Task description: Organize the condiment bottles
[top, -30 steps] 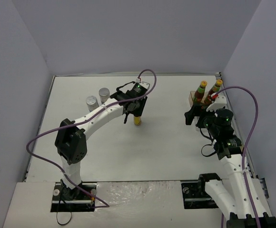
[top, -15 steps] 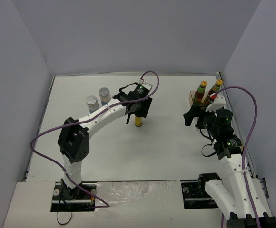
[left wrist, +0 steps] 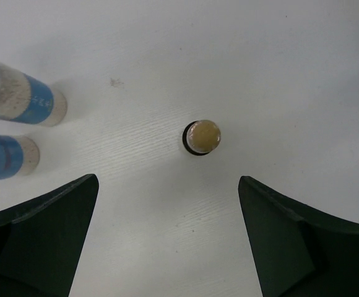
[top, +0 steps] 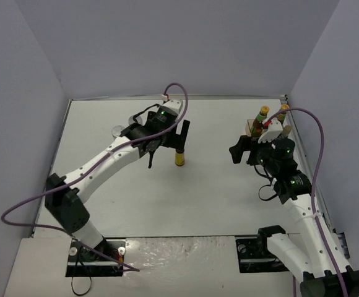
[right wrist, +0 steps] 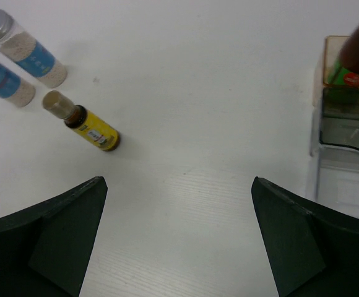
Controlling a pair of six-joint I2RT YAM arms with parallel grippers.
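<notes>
A small brown bottle [top: 179, 159] with a yellow label and tan cap stands upright on the white table, apart from everything. In the left wrist view I look straight down on the bottle's cap [left wrist: 203, 137]. My left gripper [left wrist: 167, 180] hangs open above and just short of it, holding nothing. Two silver-topped cylinders [left wrist: 26, 99] with blue-white labels stand to the bottle's left. In the right wrist view the yellow bottle [right wrist: 88, 127] and the cylinders [right wrist: 23, 48] lie far ahead. My right gripper [right wrist: 179, 182] is open and empty over bare table.
A clear tray [right wrist: 348, 145] with a tan block sits at the back right, by the table's right edge. It holds two dark sauce bottles [top: 261, 117] with green and yellow caps. Purple cables loop off both arms. Grey walls close the table in.
My left gripper has opened and let go of the yellow-labelled bottle, then lifted up and back from it. The right arm has shifted slightly left.
</notes>
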